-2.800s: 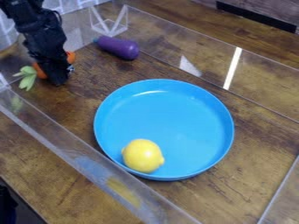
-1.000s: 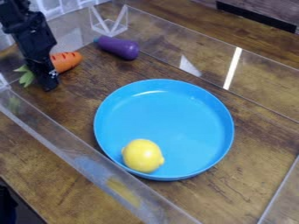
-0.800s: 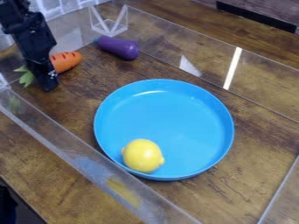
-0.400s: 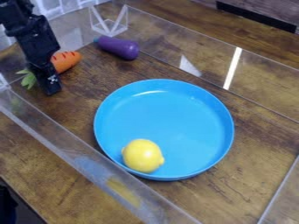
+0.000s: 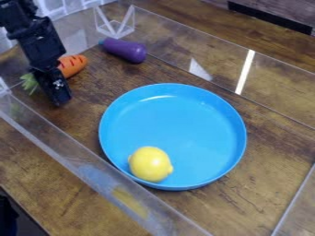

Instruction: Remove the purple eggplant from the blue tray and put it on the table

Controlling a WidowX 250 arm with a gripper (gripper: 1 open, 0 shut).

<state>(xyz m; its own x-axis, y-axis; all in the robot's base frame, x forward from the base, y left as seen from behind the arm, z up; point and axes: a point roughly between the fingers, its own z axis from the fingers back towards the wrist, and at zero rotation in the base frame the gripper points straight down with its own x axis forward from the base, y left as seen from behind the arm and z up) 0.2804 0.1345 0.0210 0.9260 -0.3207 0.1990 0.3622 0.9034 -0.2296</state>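
Note:
The purple eggplant [image 5: 123,50] lies on the table [image 5: 234,55] at the back, outside the blue tray [image 5: 185,115] and well apart from its rim. My gripper [image 5: 55,91] hangs at the far left, its dark fingers pointing down just in front of an orange carrot [image 5: 73,64]. It is far from the eggplant and holds nothing I can see. The fingers are too small and dark to show whether they are apart.
A yellow lemon [image 5: 150,163] sits in the tray's near part. The carrot's green top [image 5: 28,82] sticks out left of the gripper. A clear plastic wall [image 5: 74,152] runs along the table's front left, and a clear stand [image 5: 117,20] is behind the eggplant.
The gripper has shifted slightly to the right and toward the front beside the carrot. Eggplant, tray and lemon have not moved.

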